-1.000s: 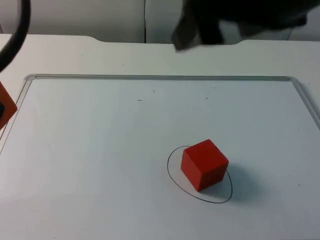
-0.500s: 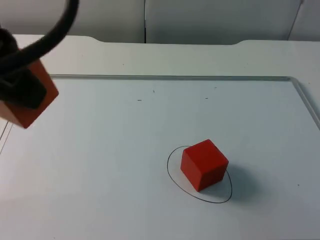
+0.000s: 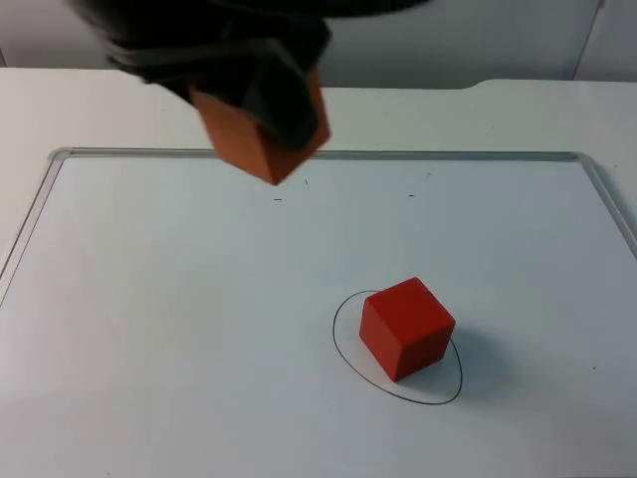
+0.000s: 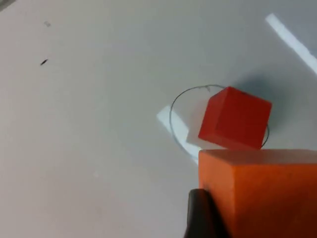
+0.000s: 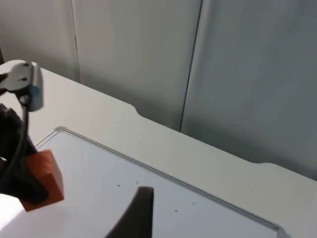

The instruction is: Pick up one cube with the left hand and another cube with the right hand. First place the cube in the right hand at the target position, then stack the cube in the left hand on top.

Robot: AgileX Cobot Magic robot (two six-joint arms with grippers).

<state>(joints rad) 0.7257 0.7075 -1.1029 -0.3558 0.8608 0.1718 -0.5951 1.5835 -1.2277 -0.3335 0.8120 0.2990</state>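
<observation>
A red cube (image 3: 406,327) sits on the whiteboard inside a hand-drawn oval (image 3: 343,349), slightly turned. My left gripper (image 3: 261,105) hangs high over the board's far edge, left of centre, shut on an orange cube (image 3: 234,139). In the left wrist view the orange cube (image 4: 262,193) is held against a black fingertip (image 4: 200,218), with the red cube (image 4: 235,119) and the oval (image 4: 173,116) just beyond it. My right gripper (image 5: 136,215) is drawn back high and looks at the far table edge, with the held orange cube (image 5: 45,179) ahead of it.
The whiteboard (image 3: 149,329) has a raised metal frame (image 3: 318,154) along its far side and both ends. Behind it runs a strip of white table (image 3: 478,115), then the grey partition wall (image 5: 247,74).
My left gripper has carried the orange cube from the left edge rightwards to above the board's far middle. The right arm, seen at the far edge a second ago, has withdrawn. The red cube stayed put.
</observation>
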